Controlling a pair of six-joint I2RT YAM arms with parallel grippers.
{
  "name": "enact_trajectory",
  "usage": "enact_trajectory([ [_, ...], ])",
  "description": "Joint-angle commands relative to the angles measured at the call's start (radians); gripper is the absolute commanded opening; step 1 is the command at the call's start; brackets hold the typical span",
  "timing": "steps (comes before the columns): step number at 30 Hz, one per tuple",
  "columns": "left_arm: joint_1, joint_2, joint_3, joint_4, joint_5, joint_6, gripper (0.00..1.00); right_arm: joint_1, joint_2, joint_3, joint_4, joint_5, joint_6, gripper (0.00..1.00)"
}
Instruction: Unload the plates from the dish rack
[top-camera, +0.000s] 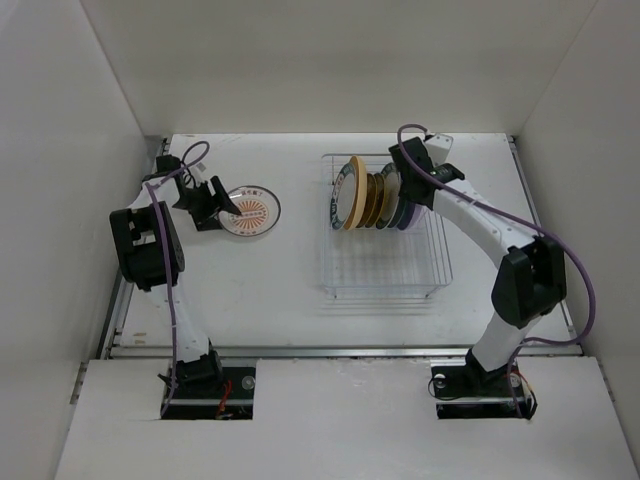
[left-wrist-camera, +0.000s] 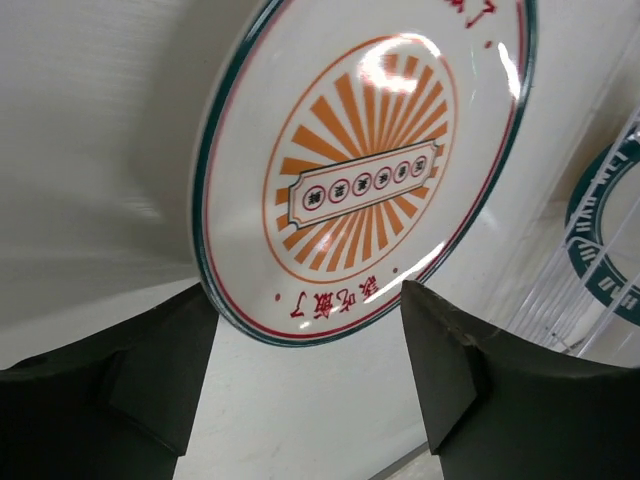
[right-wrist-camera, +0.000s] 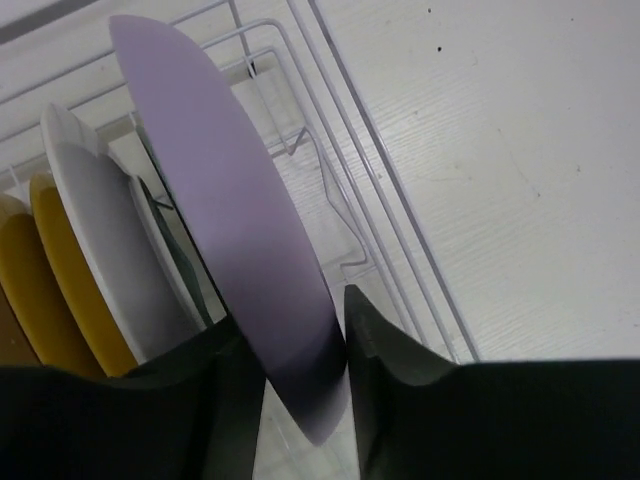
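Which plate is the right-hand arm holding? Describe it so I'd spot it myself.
Find the wire dish rack on the right half of the table; plates stand on edge in a row at its far end. The lavender plate is the rightmost, its rim pinched in the right gripper. It alone is plain pale purple; the others show white, yellow or teal.

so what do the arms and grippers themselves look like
The left arm and right arm have white links with chunky black joint housings, and a purple cable loops along each. The left gripper and right gripper have matte black wedge-shaped fingers.
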Motion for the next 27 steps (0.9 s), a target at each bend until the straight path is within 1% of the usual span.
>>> enact_trajectory([
  [1,-0.002,-0.098,-0.013,-0.025,-0.038,0.029,0.70,-0.012,-0.005,0.007,0.041,-0.011,-0.009,0.39],
  [2,-0.002,-0.113,-0.013,-0.025,-0.047,0.040,0.79,-0.012,-0.005,0.007,0.041,-0.011,-0.009,0.33],
  [3,-0.002,-0.141,-0.027,-0.025,-0.057,0.040,0.84,-0.012,-0.019,0.007,0.041,-0.011,-0.009,0.20],
  [4,-0.002,-0.152,-0.037,-0.025,-0.072,0.049,0.86,-0.012,-0.031,0.007,0.041,-0.011,-0.009,0.15],
  [5,-0.002,-0.163,-0.038,-0.025,-0.072,0.062,0.86,-0.012,-0.059,0.007,0.041,-0.011,-0.009,0.10],
  [6,-0.002,-0.176,-0.038,-0.025,-0.084,0.062,0.87,-0.012,-0.074,-0.006,0.041,-0.011,-0.009,0.02],
  [7,-0.002,-0.177,-0.038,-0.036,-0.095,0.072,0.87,-0.012,-0.089,-0.006,0.041,-0.011,-0.009,0.00],
  [11,-0.002,-0.201,-0.047,-0.058,-0.116,0.082,0.89,-0.012,-0.154,-0.016,0.020,0.010,-0.018,0.00],
  [16,-0.002,-0.274,-0.065,-0.076,-0.138,0.091,0.90,0.006,-0.260,0.004,-0.020,0.081,-0.018,0.00],
  [23,-0.002,-0.330,-0.085,-0.123,-0.170,0.100,0.91,0.026,-0.399,0.023,-0.020,0.091,-0.059,0.00],
  [27,-0.002,-0.370,-0.094,-0.123,-0.170,0.109,0.91,0.026,-0.419,0.032,-0.049,0.113,-0.059,0.00],
])
